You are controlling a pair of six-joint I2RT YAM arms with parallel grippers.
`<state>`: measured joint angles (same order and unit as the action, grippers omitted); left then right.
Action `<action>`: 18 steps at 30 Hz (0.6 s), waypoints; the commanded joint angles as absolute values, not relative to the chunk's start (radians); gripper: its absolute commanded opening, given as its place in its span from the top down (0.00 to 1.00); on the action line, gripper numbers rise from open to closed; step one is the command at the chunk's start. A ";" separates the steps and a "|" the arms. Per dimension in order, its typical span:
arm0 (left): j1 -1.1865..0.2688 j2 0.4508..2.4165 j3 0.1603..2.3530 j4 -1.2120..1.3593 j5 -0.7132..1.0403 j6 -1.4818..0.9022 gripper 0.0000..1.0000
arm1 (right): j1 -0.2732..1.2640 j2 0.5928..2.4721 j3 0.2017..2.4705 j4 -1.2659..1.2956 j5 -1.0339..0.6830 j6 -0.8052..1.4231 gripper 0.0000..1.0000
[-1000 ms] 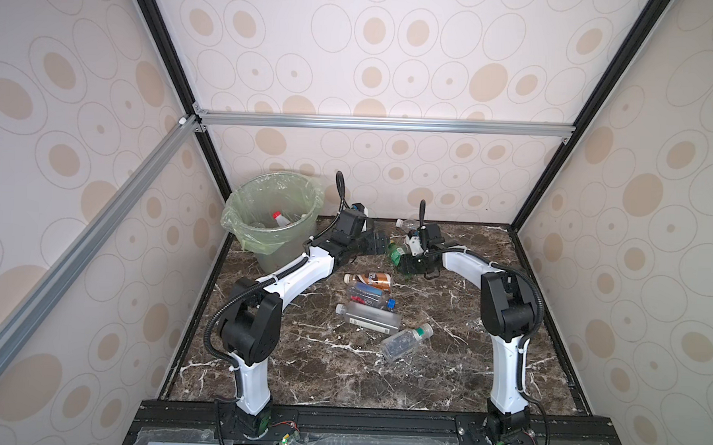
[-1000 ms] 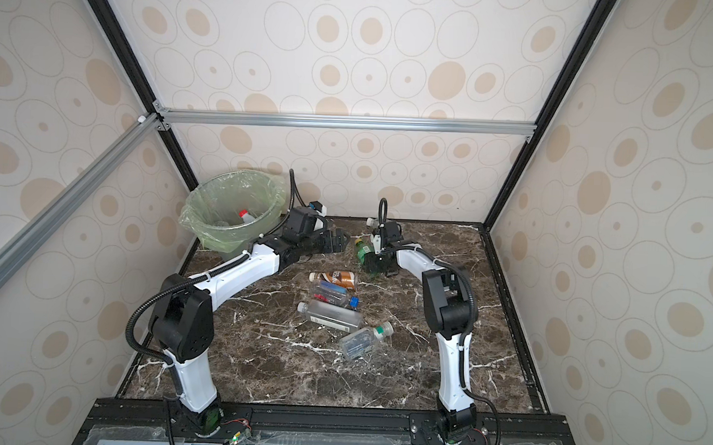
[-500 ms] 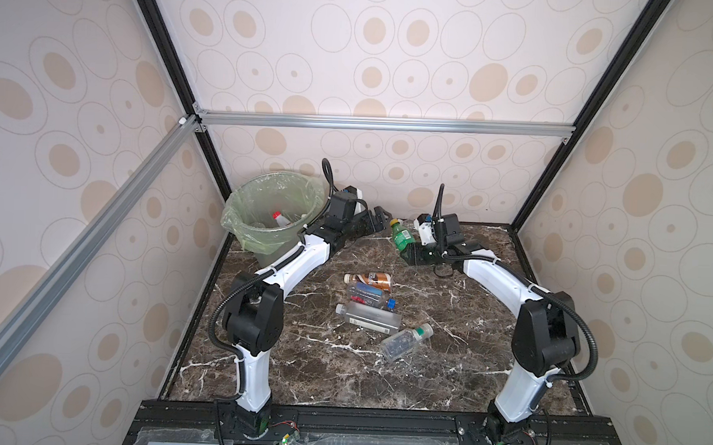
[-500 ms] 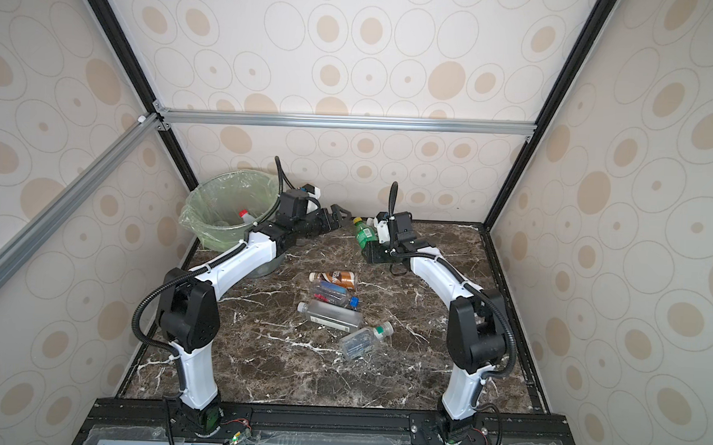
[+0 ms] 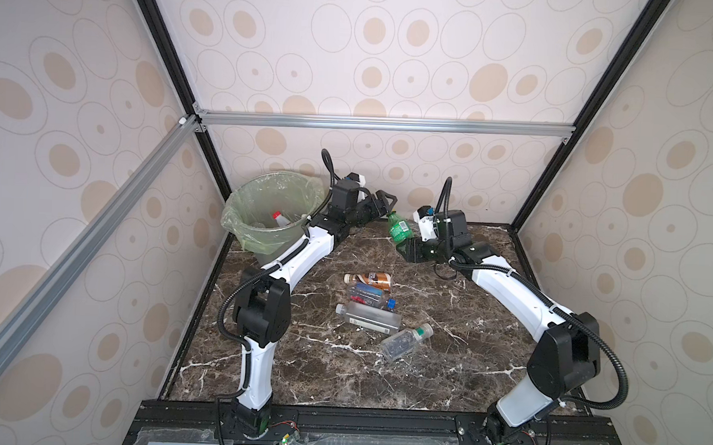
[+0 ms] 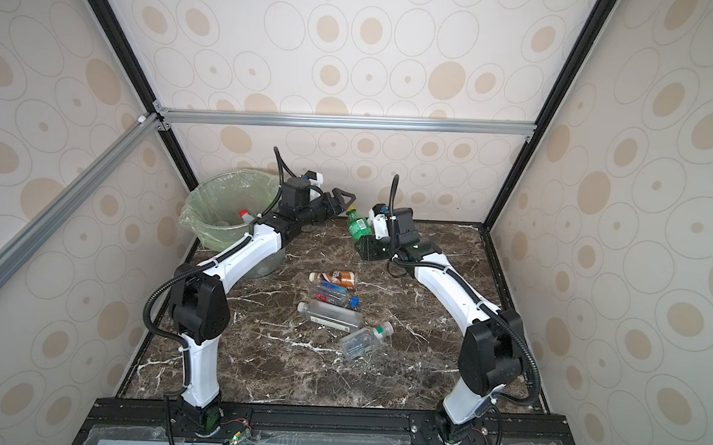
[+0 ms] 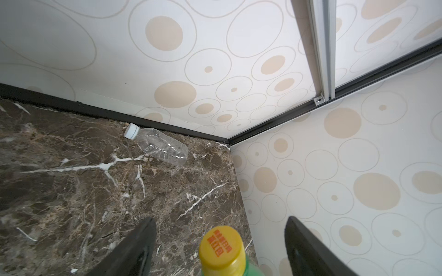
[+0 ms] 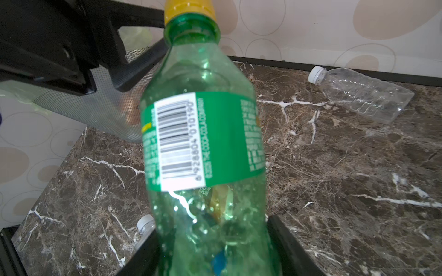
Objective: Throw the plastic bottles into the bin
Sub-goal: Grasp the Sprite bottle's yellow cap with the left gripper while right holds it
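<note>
- The bin (image 5: 259, 244), lined with a green bag, stands in the far left corner of the marble table (image 5: 299, 365). A red-capped bottle (image 5: 280, 218) lies inside it.
- Mid-table, several bottles lie close together on their sides. The brown-labelled bottle (image 5: 369, 278) is farthest back, followed by the blue-labelled bottles (image 5: 368, 292) and the flat clear bottle (image 5: 369, 317). The green-capped bottle (image 5: 405, 341) is nearest the front.
- The left gripper (image 5: 390, 206) is raised beside the bin. Its fingers are spread wide on either side of the yellow cap (image 7: 221, 246) and touch nothing.
- The green bottle (image 5: 400, 229) hangs above the table's back edge, tilted, with its cap uppermost at the left gripper.
- The right gripper (image 5: 403, 245) pinches the green bottle around its lower part.
- A crumpled clear bottle (image 7: 159, 145) with a white cap lies by the back wall, near a corner.
</note>
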<state>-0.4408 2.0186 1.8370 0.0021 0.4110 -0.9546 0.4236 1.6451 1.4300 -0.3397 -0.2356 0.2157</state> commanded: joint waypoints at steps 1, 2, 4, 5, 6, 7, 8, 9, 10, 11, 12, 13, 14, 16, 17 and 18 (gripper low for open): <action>-0.448 1.992 1.844 0.062 0.428 -0.984 0.22 | 0.435 1.617 1.422 -0.307 -0.239 0.229 0.50; -0.448 1.988 1.835 0.071 0.430 -0.987 0.24 | 0.439 1.618 1.425 -0.304 -0.238 0.229 0.49; -0.452 1.984 1.824 0.080 0.432 -0.988 0.27 | 0.445 1.617 1.427 -0.295 -0.231 0.231 0.50; -0.455 1.984 1.822 0.080 0.433 -0.988 0.27 | 0.446 1.615 1.425 -0.289 -0.226 0.233 0.50; -0.457 1.986 1.821 0.080 0.436 -0.986 0.27 | 0.448 1.613 1.424 -0.283 -0.220 0.236 0.50; -0.459 1.986 1.821 0.079 0.436 -0.987 0.29 | 0.448 1.610 1.421 -0.276 -0.213 0.240 0.50; -0.460 1.986 1.818 0.080 0.437 -0.986 0.30 | 0.449 1.608 1.418 -0.268 -0.207 0.243 0.50; -0.463 1.986 1.813 0.084 0.437 -0.986 0.32 | 0.450 1.607 1.415 -0.262 -0.206 0.247 0.50; -0.465 1.985 1.808 0.087 0.436 -0.987 0.34 | 0.452 1.608 1.416 -0.260 -0.207 0.248 0.50; -0.468 1.983 1.802 0.091 0.435 -0.986 0.37 | 0.452 1.607 1.417 -0.261 -0.207 0.249 0.50; -0.471 1.981 1.797 0.093 0.434 -0.985 0.40 | 0.453 1.606 1.413 -0.258 -0.207 0.250 0.50; -0.472 1.977 1.792 0.092 0.433 -0.981 0.42 | 0.453 1.605 1.411 -0.255 -0.204 0.248 0.50; -0.473 1.974 1.784 0.093 0.427 -0.978 0.44 | 0.455 1.604 1.408 -0.256 -0.203 0.250 0.50; -0.476 1.962 1.769 0.100 0.423 -0.977 0.48 | 0.454 1.604 1.407 -0.257 -0.202 0.247 0.50; -0.476 1.958 1.762 0.105 0.423 -0.977 0.51 | 0.454 1.602 1.405 -0.255 -0.202 0.247 0.50; -0.477 1.955 1.760 0.105 0.423 -0.974 0.54 | 0.454 1.600 1.400 -0.254 -0.200 0.248 0.50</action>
<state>-0.4702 2.0102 1.7664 0.0731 0.4229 -0.9768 0.4465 1.6379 1.4128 -0.2832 -0.2092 0.2424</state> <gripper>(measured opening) 0.471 0.600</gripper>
